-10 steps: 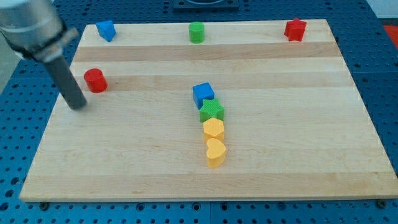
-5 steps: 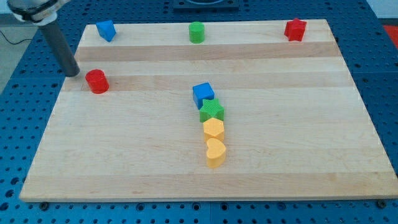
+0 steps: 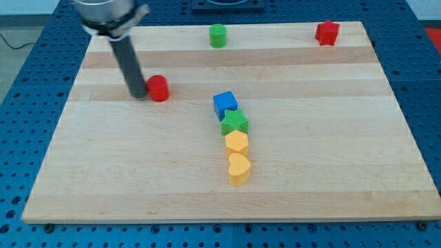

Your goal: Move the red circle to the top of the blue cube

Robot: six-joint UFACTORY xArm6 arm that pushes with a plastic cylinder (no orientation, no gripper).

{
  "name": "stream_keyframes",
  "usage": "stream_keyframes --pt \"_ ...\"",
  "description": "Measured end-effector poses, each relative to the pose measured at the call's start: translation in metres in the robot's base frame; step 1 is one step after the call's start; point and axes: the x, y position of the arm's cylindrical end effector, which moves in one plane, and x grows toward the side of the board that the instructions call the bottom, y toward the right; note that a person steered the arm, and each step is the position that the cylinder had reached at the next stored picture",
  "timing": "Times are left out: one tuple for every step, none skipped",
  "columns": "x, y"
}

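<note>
The red circle (image 3: 158,88) lies on the wooden board (image 3: 331,151), left of centre. My tip (image 3: 138,94) touches its left side. The blue cube (image 3: 224,105) sits near the board's middle, to the right of the red circle and slightly lower in the view. The rod rises toward the view's top left and hides the board's top left corner.
Below the blue cube runs a line of a green block (image 3: 235,124), a yellow block (image 3: 237,143) and a yellow heart (image 3: 239,168). A green cylinder (image 3: 218,35) stands at the top middle and a red star-like block (image 3: 327,32) at the top right.
My tip swung from the board's left edge over to the red circle's left side and pushed it rightward toward the blue cube. The small blue block at the top left is now hidden by the arm.
</note>
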Motion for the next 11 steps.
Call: stream_keyframes --pt "-0.001 0.053" --pt "-0.001 0.081" --pt "-0.014 0.071" --pt "-0.043 0.064" --pt "-0.049 0.073" --pt "-0.03 0.086" --pt "-0.016 0.097" --pt "-0.016 0.098" --pt "-0.016 0.107" --pt "-0.016 0.111" --pt "-0.016 0.111"
